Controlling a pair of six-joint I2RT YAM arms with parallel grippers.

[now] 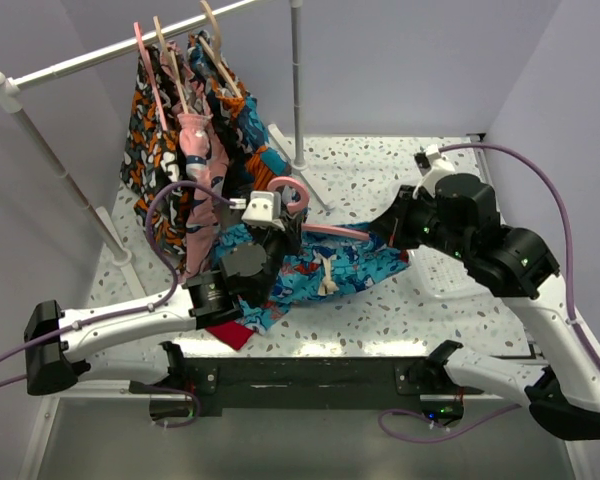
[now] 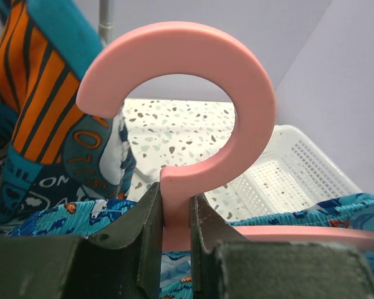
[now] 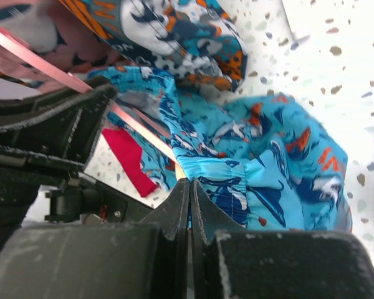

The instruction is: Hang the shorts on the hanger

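Observation:
The salmon-pink hanger [image 2: 193, 93] stands with its hook up, and my left gripper [image 2: 174, 208] is shut on the neck just below that hook. In the top view the hanger [image 1: 320, 231] reaches right from the left gripper [image 1: 280, 215], its bar lying over the bright blue printed shorts [image 1: 350, 268] spread on the table. My right gripper [image 3: 189, 187] is shut on the gathered waistband edge of the shorts [image 3: 262, 180], at their right end beside the hanger's bar [image 3: 137, 128]. In the top view the right gripper [image 1: 385, 232] reaches down-left from its wrist.
A rail [image 1: 130, 48] at the back left carries patterned garments [image 1: 170, 140] on hangers [image 1: 215, 45]. A plain red cloth [image 1: 232, 334] lies under the left arm. A white slotted basket [image 2: 299, 168] sits to the right of the shorts, beneath the right arm.

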